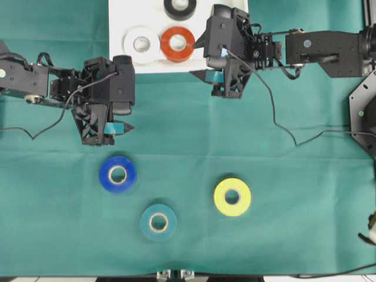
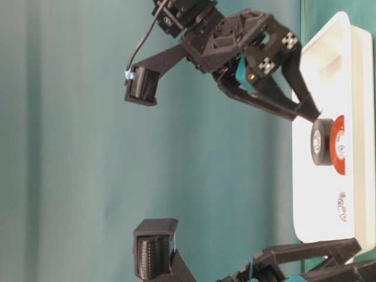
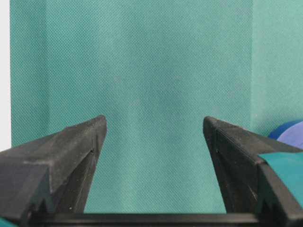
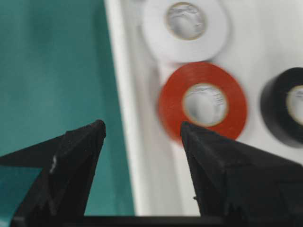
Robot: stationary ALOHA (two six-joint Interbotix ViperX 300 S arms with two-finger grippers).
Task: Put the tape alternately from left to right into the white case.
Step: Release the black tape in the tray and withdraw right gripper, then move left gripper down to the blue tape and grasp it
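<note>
Shallow white plastic case point(image 1: 154, 66) — white point(image 1: 141, 44), red-orange point(image 1: 177, 43), black point(image 1: 180, 7) tape rolls lying flat, cores up — both hands point(image 1: 120, 127) point(image 1: 202, 59) released, empty.

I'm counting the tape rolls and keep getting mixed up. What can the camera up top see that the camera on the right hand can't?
Only the overhead view shows the blue roll, teal roll and yellow roll lying on the green cloth, plus the left gripper, open and empty.

Only the right wrist view looks out between the right gripper fingers, open and empty, at the tray's edge.

Both show the white roll, red-orange roll and black roll inside the white case.
</note>
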